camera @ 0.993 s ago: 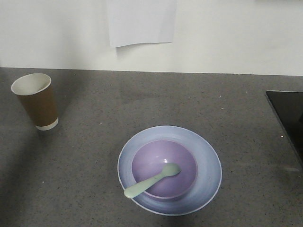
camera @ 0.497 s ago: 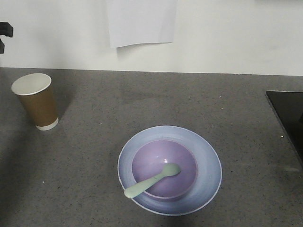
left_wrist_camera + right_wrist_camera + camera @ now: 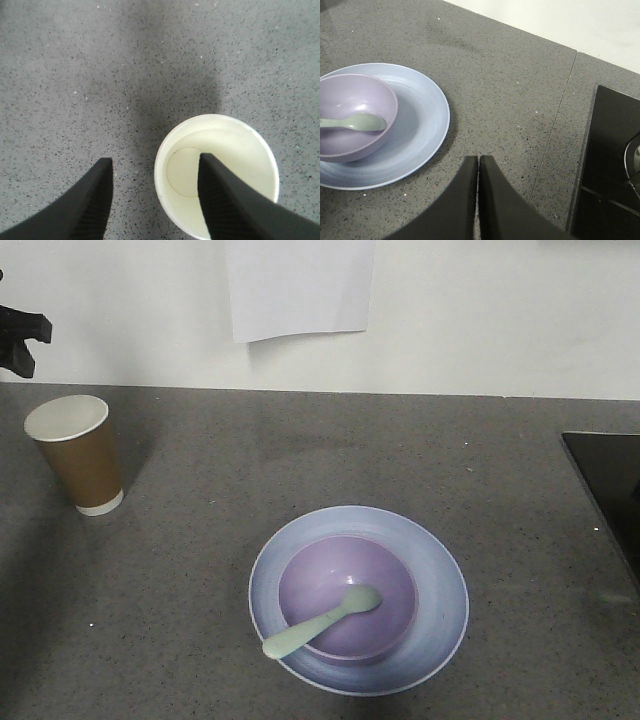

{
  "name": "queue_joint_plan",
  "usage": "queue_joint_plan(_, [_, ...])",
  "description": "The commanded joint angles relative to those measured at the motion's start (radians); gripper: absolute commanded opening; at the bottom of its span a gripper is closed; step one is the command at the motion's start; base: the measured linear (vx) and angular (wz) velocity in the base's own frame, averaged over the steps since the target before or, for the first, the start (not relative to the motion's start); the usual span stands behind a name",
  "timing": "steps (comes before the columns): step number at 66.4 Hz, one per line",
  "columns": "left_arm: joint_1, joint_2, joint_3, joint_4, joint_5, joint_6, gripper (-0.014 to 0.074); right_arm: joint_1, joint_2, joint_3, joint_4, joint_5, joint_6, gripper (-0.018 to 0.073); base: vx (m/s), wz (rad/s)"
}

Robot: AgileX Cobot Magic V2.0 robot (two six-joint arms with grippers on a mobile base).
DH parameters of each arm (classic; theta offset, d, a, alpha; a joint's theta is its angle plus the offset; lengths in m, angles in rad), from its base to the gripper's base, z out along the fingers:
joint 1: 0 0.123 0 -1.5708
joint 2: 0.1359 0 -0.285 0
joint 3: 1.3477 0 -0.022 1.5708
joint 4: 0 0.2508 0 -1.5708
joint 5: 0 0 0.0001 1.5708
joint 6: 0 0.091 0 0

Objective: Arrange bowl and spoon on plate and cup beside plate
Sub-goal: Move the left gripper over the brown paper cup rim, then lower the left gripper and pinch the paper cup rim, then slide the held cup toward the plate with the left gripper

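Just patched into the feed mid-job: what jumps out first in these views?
The purple bowl sits on the pale blue plate near the front of the counter, the spoon lying in it with its handle over the rim. The brown paper cup stands upright and empty, far off to the plate's left. The left gripper hangs open above the cup, while the right gripper is shut beside the plate.

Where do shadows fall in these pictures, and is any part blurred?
Front view: a soft shadow lies beside the cup on the counter; the picture is sharp. Left wrist view: a dark shadow band sits above the cup, and the near left gripper jaws look soft. Right wrist view: the plate shades the counter at its right edge.
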Motion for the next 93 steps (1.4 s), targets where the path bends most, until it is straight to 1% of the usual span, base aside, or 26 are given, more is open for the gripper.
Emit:
queue_joint_plan(1, [-0.001, -0.014, -0.030, -0.011, -0.012, 0.003, 0.0380, -0.006, 0.004, -0.025, 0.003, -0.060, 0.002, -0.0006, 0.00, 0.00])
queue_joint_plan(9, [-0.001, 0.028, -0.030, -0.012, 0.023, 0.003, 0.0380, -0.006, 0.004, -0.025, 0.003, -0.060, 0.002, -0.0006, 0.00, 0.00])
queue_joint_plan(32, [-0.001, 0.111, -0.030, -0.012, 0.047, 0.002, 0.0380, -0.006, 0.004, -0.025, 0.003, -0.060, 0.002, -0.0006, 0.00, 0.00])
queue_joint_plan(39, [-0.001, 0.114, -0.030, -0.012, 0.045, 0.003, 0.0362, -0.006, 0.004, -0.025, 0.003, -0.060, 0.002, -0.0006, 0.00, 0.00])
queue_joint_plan(44, [-0.001, 0.114, -0.030, -0.012, 0.044, 0.005, 0.0314, -0.006, 0.004, -0.025, 0.003, -0.060, 0.002, -0.0006, 0.00, 0.00])
queue_joint_plan(48, [-0.001, 0.114, -0.030, -0.012, 0.044, 0.018, 0.0240, -0.006, 0.004, -0.025, 0.003, -0.060, 0.002, -0.0006, 0.00, 0.00])
queue_joint_plan(55, [-0.002, 0.114, -0.030, -0.012, 0.043, 0.050, 0.0077, -0.006, 0.004, -0.025, 0.003, -0.060, 0.002, -0.0006, 0.00, 0.00])
queue_joint_plan(58, [-0.002, 0.114, -0.030, -0.012, 0.042, 0.052, 0.0000, -0.006, 0.004, -0.025, 0.003, -0.060, 0.002, -0.0006, 0.00, 0.00])
queue_joint_plan(65, [-0.005, 0.107, -0.030, -0.015, 0.048, 0.056, -0.0008, -0.006, 0.004, -0.025, 0.003, -0.060, 0.002, -0.0006, 0.00, 0.00])
queue_joint_plan(72, [-0.007, 0.080, -0.030, -0.076, 0.053, 0.083, -0.0008, -0.006, 0.004, -0.025, 0.004, -0.054, 0.002, -0.0006, 0.00, 0.00])
queue_joint_plan(77, [-0.007, 0.047, -0.030, -0.151, 0.055, 0.122, -0.0008, -0.006, 0.004, -0.025, 0.004, -0.047, 0.002, -0.0006, 0.00, 0.00])
queue_joint_plan(78, [-0.009, 0.039, -0.030, -0.176, 0.055, 0.132, -0.0008, -0.006, 0.004, -0.025, 0.004, -0.045, 0.002, -0.0006, 0.00, 0.00])
queue_joint_plan(82, [-0.015, 0.003, -0.030, -0.238, 0.077, 0.155, -0.0007, -0.006, 0.004, -0.025, 0.004, -0.045, 0.002, -0.0006, 0.00, 0.00])
queue_joint_plan(86, [-0.034, -0.041, -0.018, -0.297, 0.082, 0.190, -0.0008, -0.006, 0.004, -0.025, 0.004, -0.044, 0.002, -0.0006, 0.00, 0.00])
queue_joint_plan(93, [-0.085, -0.116, 0.028, -0.345, 0.082, 0.248, -0.0008, -0.006, 0.004, -0.025, 0.004, -0.043, 0.002, -0.0006, 0.00, 0.00])
